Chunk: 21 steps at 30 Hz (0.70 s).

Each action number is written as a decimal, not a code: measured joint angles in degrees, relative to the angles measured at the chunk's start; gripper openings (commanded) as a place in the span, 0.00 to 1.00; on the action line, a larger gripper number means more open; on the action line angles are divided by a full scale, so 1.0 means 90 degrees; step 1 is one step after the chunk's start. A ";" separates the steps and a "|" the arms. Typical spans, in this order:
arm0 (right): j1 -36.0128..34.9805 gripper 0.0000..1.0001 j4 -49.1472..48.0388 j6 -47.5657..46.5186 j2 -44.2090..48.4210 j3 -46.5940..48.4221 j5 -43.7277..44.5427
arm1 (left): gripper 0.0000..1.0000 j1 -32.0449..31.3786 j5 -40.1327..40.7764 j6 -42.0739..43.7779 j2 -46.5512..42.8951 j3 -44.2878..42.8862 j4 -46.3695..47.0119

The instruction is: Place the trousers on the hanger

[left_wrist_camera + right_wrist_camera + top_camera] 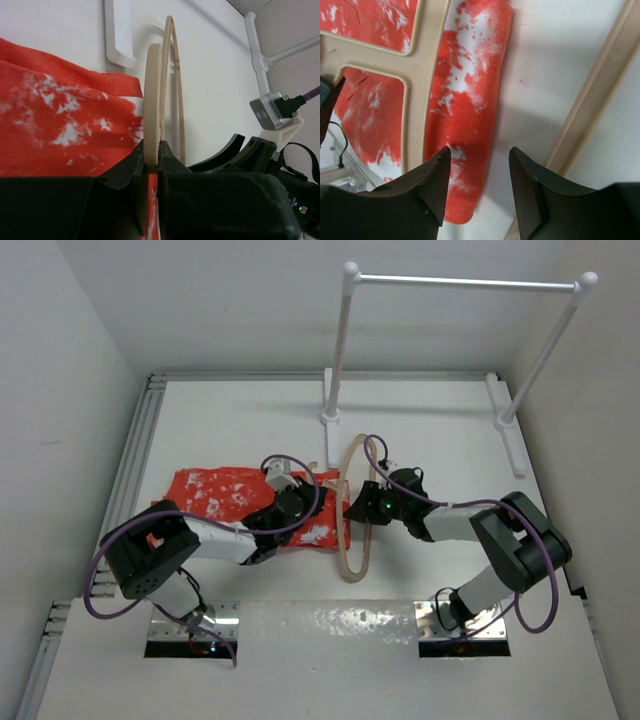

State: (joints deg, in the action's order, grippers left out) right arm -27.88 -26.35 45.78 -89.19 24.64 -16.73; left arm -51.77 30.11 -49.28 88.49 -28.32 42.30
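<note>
Pinching hanger (152, 90), left tool (153, 162), trousers (60, 115) alongside

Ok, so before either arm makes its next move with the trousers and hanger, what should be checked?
1. Left pincer grips the hanger: ok, shut on a tan bar.
2. Right pincer free: ok, open and empty.
3. Right pincer lined up with the trousers: ok, their end lies just below it.
4. Trousers threaded through the hanger: cannot tell; a bar crosses in front of them.
5. Trousers hung: not ok, most lie flat on the table.
6. Rail out of the way: ok, it stands at the far side.
</note>
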 measured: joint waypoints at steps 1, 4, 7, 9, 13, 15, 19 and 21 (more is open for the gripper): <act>0.0000 0.51 -0.0041 0.0034 -0.0005 0.0000 0.0000 | 0.00 0.0000 0.0015 0.0002 0.0000 0.0015 0.0007; 0.0000 0.51 -0.0163 0.0121 -0.0100 0.0000 -0.0034 | 0.00 0.0000 0.0044 0.0015 0.0000 0.0032 -0.0002; 0.0000 0.47 -0.0410 0.0260 -0.0318 0.0002 -0.0117 | 0.00 0.0000 0.0049 0.0017 0.0000 0.0032 -0.0005; 0.0000 0.42 -0.0687 0.0420 -0.0532 0.0002 -0.0214 | 0.00 0.0000 0.0066 0.0034 0.0000 0.0041 -0.0012; -0.0002 0.26 -0.1076 0.0704 -0.0874 0.0005 -0.0398 | 0.00 0.0000 0.0136 0.0041 -0.0019 0.0136 -0.0019; -0.0002 0.12 -0.1146 0.0772 -0.0937 0.0007 -0.0449 | 0.00 0.0000 0.0175 0.0061 -0.0061 0.0165 -0.0039; -0.0002 0.00 -0.1168 0.0889 -0.0933 0.0002 -0.0449 | 0.00 0.0000 0.0265 0.0117 -0.0223 0.0206 -0.0066; -0.0010 0.00 -0.1154 0.0913 -0.0792 -0.0058 -0.0376 | 0.00 0.0000 0.0313 0.0165 -0.0311 0.0206 -0.0124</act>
State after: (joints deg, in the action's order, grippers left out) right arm -27.97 -36.73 54.00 -96.31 24.12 -20.12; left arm -51.77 32.93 -47.79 85.69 -26.46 41.19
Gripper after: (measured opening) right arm 0.011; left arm 0.063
